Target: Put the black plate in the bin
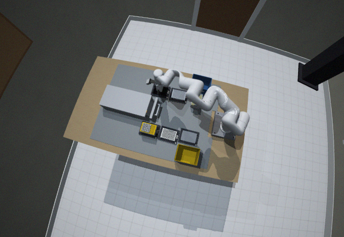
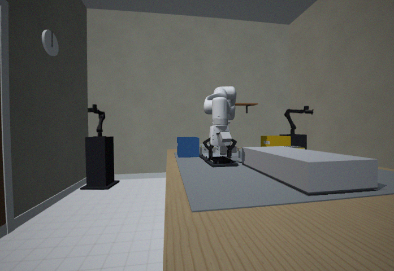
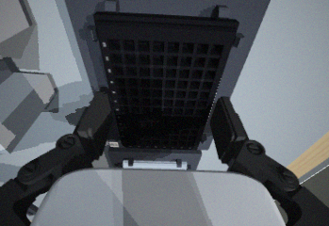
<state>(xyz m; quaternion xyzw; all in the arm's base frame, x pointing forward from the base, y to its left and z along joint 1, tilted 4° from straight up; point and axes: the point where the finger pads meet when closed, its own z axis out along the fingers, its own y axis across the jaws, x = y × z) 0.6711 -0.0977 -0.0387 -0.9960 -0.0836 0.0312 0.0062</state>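
Observation:
The black plate [image 3: 164,85], a dark grid of wells, lies in its work nest at the bench's far side, next to the cooler's end [image 1: 160,91]. My gripper [image 3: 162,107] is open and low over it, one finger on each long side of the plate's near half, with small gaps showing. In the side view the fingers [image 2: 220,153] reach down to the nest. The yellow waste bin W1 [image 1: 187,154] stands upright at the bench's near edge, far from the gripper, and looks empty.
The long grey cooler [image 1: 123,100] lies left of the nest, its drawer [image 1: 154,110] out. A white plate [image 1: 177,95] sits in the neighbouring nest, the blue bin [image 1: 203,81] beyond it. A yellow tip box [image 1: 149,128], another white plate [image 1: 168,134] and an empty nest [image 1: 189,137] are near W1.

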